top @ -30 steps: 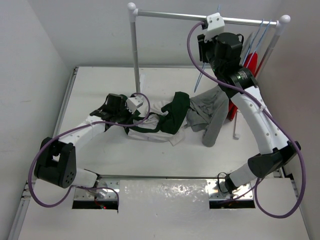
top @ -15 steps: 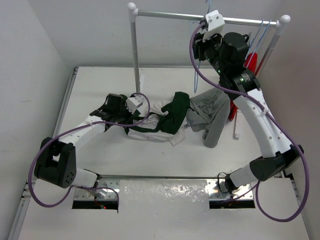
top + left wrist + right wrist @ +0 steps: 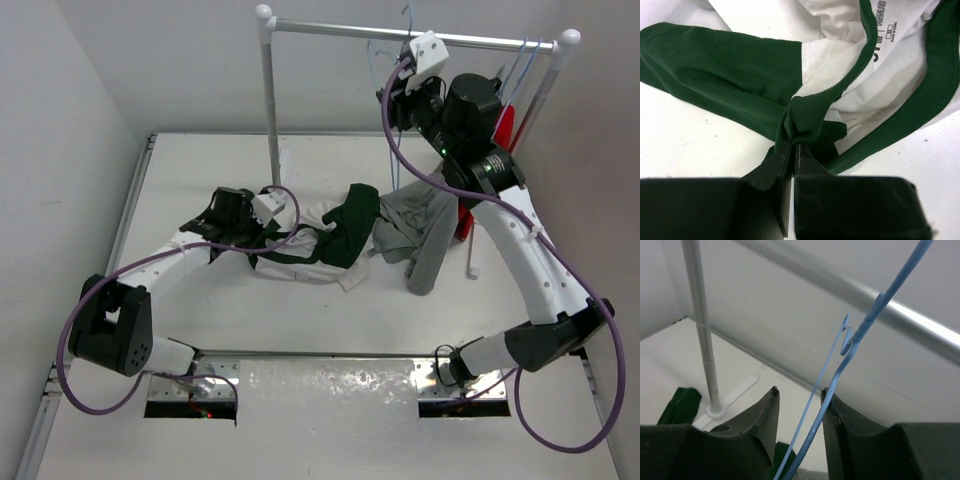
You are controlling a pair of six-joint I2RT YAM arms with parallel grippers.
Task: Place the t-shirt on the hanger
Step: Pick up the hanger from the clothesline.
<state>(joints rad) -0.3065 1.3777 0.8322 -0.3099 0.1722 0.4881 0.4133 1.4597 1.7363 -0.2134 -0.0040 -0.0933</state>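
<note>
Cream-white and dark green, the t-shirt (image 3: 322,245) lies crumpled on the table (image 3: 200,170) at the centre of the top view, just left of the grey shirt (image 3: 420,225). We note the left gripper (image 3: 793,147) at the t-shirt's left edge. Its jaws are pressed together on a bunched fold of the green ribbed collar band, and the fabric is pinched right at the fingertips. A printed neck label shows at the upper right of the left wrist view. The hanger (image 3: 859,330) is high at the upper centre-right of the top view, beside the clothes rail (image 3: 330,29), well apart from the t-shirt. At the right gripper (image 3: 800,395) we see two pale-blue wires of the hanger running up between the fingers. The thicker wire lies against the inner face of the finger on the right of that wrist view. The thinner one ends in a small curl near mid-frame. A gap shows between the fingers, wider than either wire, so we cannot tell whether they clamp the hanger. The red shirt (image 3: 505,125) hangs near the rail's right end.
</note>
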